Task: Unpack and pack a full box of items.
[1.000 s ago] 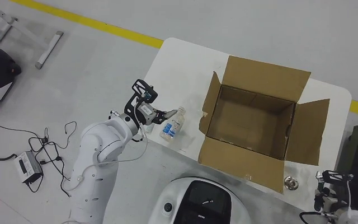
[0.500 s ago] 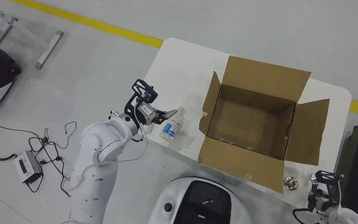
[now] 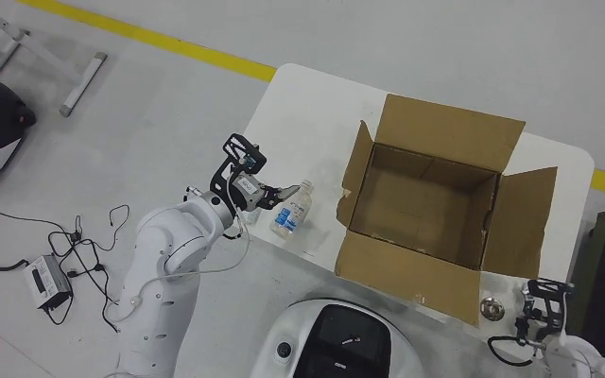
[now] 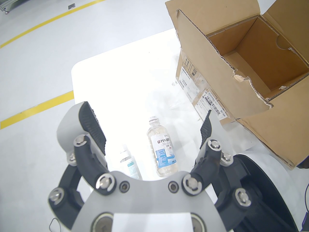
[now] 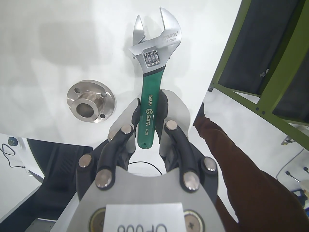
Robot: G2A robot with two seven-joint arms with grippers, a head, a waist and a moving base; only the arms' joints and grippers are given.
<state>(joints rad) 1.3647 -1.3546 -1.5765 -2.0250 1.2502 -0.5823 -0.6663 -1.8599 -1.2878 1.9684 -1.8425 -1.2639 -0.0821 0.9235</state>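
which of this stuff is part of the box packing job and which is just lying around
Job: cardboard box, clear bottle, small white bottle, wrench in the right gripper, metal flange.
Lying about: green frame, small cabled unit on the floor.

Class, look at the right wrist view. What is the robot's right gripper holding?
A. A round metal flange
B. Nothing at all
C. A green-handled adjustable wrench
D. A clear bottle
C: the right gripper is shut on the green handle of the adjustable wrench, while the metal flange lies apart beside it, untouched.
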